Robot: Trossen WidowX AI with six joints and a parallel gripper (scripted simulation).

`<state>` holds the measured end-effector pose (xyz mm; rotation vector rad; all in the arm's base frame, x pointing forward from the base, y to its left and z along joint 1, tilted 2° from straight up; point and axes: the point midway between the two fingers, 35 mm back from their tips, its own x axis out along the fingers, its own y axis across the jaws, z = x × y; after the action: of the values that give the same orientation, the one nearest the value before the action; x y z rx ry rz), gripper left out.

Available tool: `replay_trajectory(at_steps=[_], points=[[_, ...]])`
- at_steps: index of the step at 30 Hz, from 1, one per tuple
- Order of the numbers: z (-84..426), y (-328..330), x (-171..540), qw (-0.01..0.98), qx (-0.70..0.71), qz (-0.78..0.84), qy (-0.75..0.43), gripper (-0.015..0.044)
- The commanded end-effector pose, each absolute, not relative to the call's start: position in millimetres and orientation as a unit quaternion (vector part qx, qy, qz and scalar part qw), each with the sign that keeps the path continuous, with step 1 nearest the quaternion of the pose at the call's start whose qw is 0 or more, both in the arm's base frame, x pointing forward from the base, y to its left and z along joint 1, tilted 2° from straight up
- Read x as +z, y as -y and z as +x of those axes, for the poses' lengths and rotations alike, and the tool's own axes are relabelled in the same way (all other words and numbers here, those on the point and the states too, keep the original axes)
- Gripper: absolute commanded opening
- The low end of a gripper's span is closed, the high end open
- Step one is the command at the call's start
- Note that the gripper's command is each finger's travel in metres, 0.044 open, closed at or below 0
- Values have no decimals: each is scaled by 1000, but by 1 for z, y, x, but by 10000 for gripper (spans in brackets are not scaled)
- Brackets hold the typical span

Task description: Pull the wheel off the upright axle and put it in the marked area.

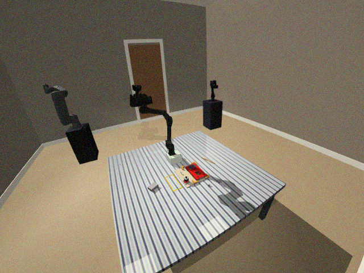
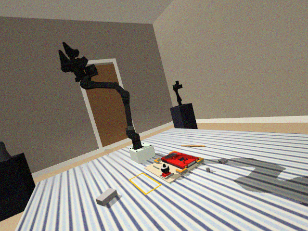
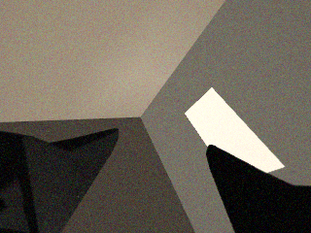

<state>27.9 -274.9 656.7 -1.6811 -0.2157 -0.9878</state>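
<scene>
Wheel [image 2: 164, 167] sits on its axle on the desk [image 2: 198, 203]; gripper [image 2: 65, 50] raised high, well apart, jaws spread, empty.

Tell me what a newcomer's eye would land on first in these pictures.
The black arm rears high above the striped table, its open gripper pointing up toward the ceiling, holding nothing. Below, near the arm's white base, a bright red block sits on a tan board, with the small black wheel still on its axle. A yellow-outlined rectangle lies beside the board.
</scene>
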Motion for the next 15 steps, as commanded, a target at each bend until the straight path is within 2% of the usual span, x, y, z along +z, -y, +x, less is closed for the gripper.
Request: replay_trajectory(at_steps=[1, 4, 15], points=[[28, 276, 656, 560, -419, -709, 93, 374], [37, 293, 651, 612, -419, -661, 118, 300], [105, 359, 606, 804, -384, -412, 193, 300]])
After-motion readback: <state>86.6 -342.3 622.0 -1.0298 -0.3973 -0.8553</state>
